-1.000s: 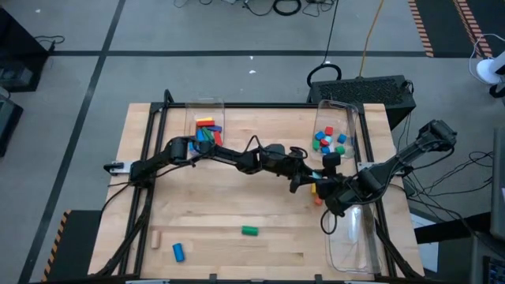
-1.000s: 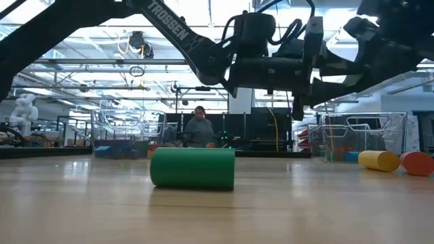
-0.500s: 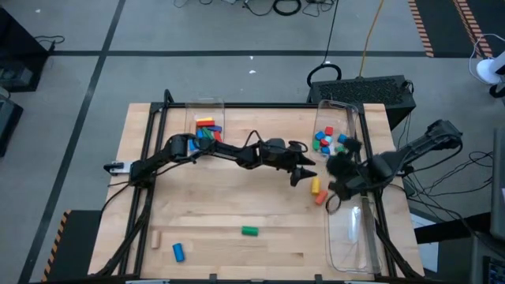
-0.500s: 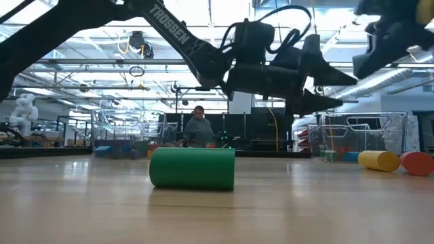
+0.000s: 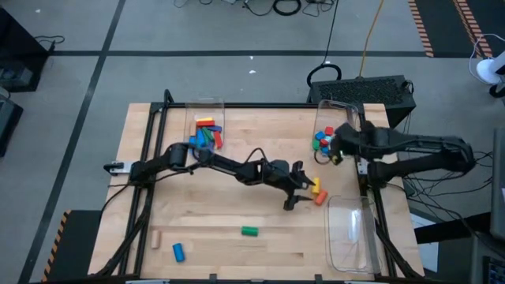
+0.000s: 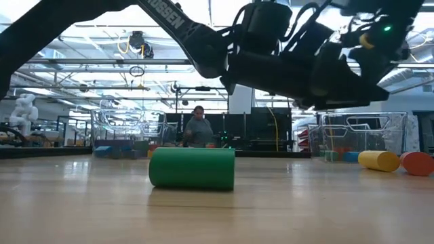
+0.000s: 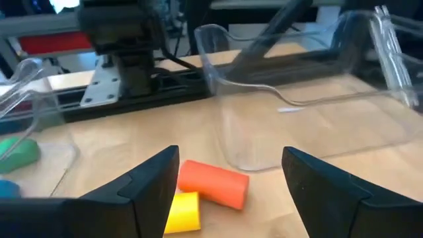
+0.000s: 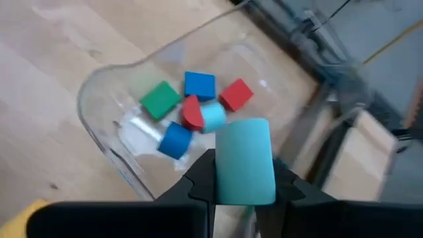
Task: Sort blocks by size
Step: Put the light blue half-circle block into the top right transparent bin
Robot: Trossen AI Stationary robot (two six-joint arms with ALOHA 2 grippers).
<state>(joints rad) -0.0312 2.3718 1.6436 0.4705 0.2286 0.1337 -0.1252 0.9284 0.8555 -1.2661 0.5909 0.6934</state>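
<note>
A light-blue cylinder block sits clamped in the jaws of the right gripper, held above a clear plastic bin at the desk's far right, where small red, blue and green blocks lie in a loose cluster. In the high view the right gripper hangs over that bin. Nearer the desk's middle, the left gripper hovers with its jaws spread apart just beside an orange cylinder and a yellow cylinder, which touch each other on the wood. A second clear bin lies just beyond them at the near right. A green cylinder lies on its side toward the front of the desk, with a blue cylinder and a plain wooden block at the front left. Longer coloured blocks fill a third bin at the far left.
</note>
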